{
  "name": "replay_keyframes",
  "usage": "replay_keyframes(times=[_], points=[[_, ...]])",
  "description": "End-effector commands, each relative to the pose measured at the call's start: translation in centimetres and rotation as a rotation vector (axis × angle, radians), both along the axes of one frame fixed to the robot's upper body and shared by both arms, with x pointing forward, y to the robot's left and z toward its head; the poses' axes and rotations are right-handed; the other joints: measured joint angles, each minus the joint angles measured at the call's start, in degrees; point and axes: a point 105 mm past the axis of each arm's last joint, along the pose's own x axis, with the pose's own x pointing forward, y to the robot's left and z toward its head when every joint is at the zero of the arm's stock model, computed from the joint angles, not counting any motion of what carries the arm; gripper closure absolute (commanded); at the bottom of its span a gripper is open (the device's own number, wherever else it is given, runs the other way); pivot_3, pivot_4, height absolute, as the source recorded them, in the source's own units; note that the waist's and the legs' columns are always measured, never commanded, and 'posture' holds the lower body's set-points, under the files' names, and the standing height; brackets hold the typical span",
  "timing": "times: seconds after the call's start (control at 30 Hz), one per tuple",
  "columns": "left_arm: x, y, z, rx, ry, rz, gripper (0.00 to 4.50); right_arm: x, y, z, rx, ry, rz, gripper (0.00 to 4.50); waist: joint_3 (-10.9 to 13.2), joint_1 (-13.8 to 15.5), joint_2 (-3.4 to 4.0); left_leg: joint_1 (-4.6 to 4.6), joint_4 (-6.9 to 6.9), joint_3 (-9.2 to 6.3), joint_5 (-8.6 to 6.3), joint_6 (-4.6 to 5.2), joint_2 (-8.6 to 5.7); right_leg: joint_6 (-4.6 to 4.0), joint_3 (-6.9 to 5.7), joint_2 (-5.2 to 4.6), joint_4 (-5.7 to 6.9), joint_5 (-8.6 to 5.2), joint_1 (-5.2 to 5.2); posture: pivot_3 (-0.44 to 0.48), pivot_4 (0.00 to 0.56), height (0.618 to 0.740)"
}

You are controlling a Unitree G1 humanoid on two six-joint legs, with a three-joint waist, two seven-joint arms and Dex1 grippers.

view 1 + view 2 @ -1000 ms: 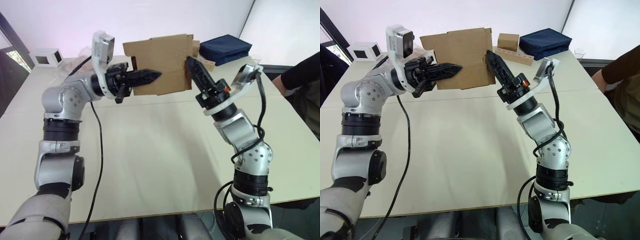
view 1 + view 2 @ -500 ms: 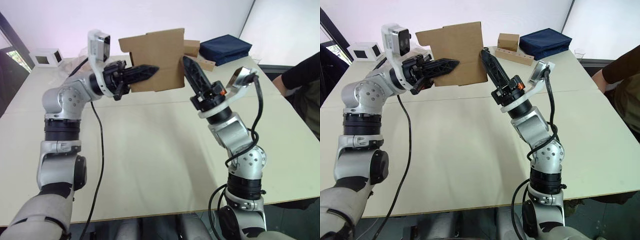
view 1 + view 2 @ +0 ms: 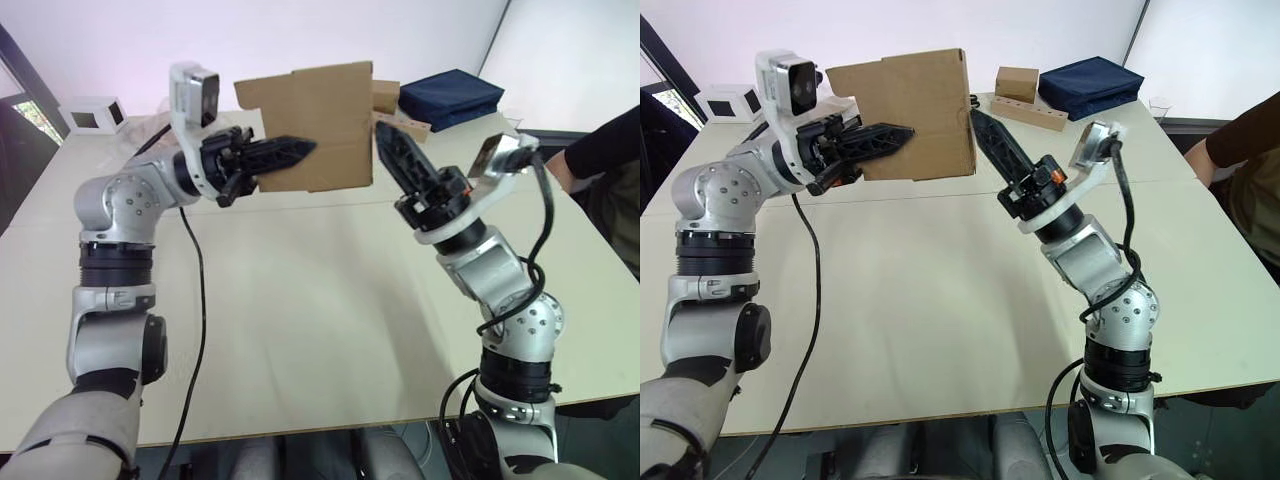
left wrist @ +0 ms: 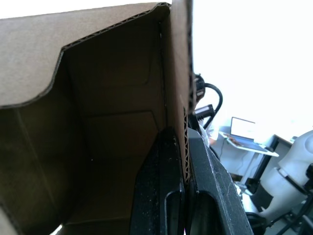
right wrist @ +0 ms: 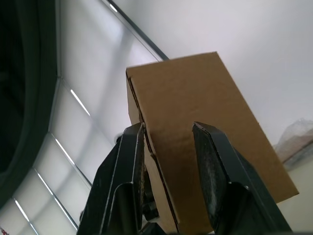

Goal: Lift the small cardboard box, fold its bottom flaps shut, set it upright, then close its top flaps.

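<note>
The small cardboard box (image 3: pixel 320 120) hangs in the air over the far half of the table, plain brown, with a broad side facing me. My left gripper (image 3: pixel 300 150) is shut on one of its walls. In the left wrist view its fingers (image 4: pixel 168 161) pinch the corrugated wall, and the box's open inside and one curved flap (image 4: pixel 29 73) show. My right gripper (image 3: pixel 388 138) is open and points up at the box's right edge. In the right wrist view the box (image 5: pixel 195 107) lies just beyond the spread fingers (image 5: pixel 132 147); I cannot tell if they touch it.
On the pale table (image 3: pixel 300 300), a white cube with a dark window (image 3: pixel 90 113) stands at the far left. A brown block on a holed wooden strip (image 3: pixel 1025 95) and a navy bag (image 3: pixel 450 97) sit at the far right. A person's dark sleeve (image 3: pixel 600 150) is at the right edge.
The box in my left gripper still shows the same broad face. My right arm has swung a little to the right.
</note>
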Motion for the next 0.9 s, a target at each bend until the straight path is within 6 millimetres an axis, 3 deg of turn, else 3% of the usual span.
replay_keyframes(times=[0.03, 0.07, 0.2, 0.4, 0.7, 0.9], points=[[-0.8, 0.4, 1.6, -0.034, -0.059, -0.009, 4.5, -0.8, -0.6, 1.1, 0.053, -0.041, 0.01, 2.98, 0.0, 0.0, 0.0, 0.0, 0.0, 0.0, 0.0, 0.0, 0.0, 0.0, 0.0, 0.0, 0.0, 0.0, 0.0, 0.0, 0.15, 0.74], [-0.8, 0.4, 1.6, -0.037, -0.058, -0.008, 4.5, -0.8, -0.6, 1.0, 0.054, -0.039, 0.009, 2.98, 0.0, 0.0, 0.0, 0.0, 0.0, 0.0, 0.0, 0.0, 0.0, 0.0, 0.0, 0.0, 0.0, 0.0, 0.0, 0.0, 0.15, 0.74], [-0.7, 0.3, 1.7, -0.045, -0.057, -0.007, 4.5, -0.3, -0.5, 0.9, 0.065, -0.028, -0.023, 4.45, 0.0, 0.0, 0.0, 0.0, 0.0, 0.0, 0.01, -0.01, 0.0, 0.0, 0.0, 0.0, 0.0, 0.0, 0.0, 0.0, 0.15, 0.74], [-0.7, 0.2, 1.9, -0.047, -0.058, -0.012, 4.5, 0.4, 0.1, 0.4, 0.035, -0.021, -0.059, 4.45, 0.0, 0.0, 0.0, 0.0, 0.0, 0.01, 0.02, -0.03, 0.0, 0.0, 0.0, 0.01, 0.0, 0.0, 0.0, 0.0, 0.15, 0.74], [-0.3, -0.3, 0.9, -0.012, -0.034, -0.003, 4.5, -1.1, 3.6, -0.1, -0.109, -0.089, 0.037, 4.45, 0.0, 0.1, 0.0, 0.0, 0.0, 0.0, 0.03, -0.06, 0.0, 0.0, 0.0, 0.0, -0.01, 0.0, 0.0, 0.0, 0.15, 0.74], [-0.5, -0.5, 0.0, 0.023, -0.025, -0.007, 4.5, -1.3, 4.0, -0.8, -0.183, -0.098, 0.04, 4.45, 0.0, 0.0, 0.0, 0.0, 0.0, 0.0, 0.03, -0.06, 0.0, 0.0, 0.0, 0.01, -0.01, 0.0, -0.01, 0.0, 0.15, 0.74]])
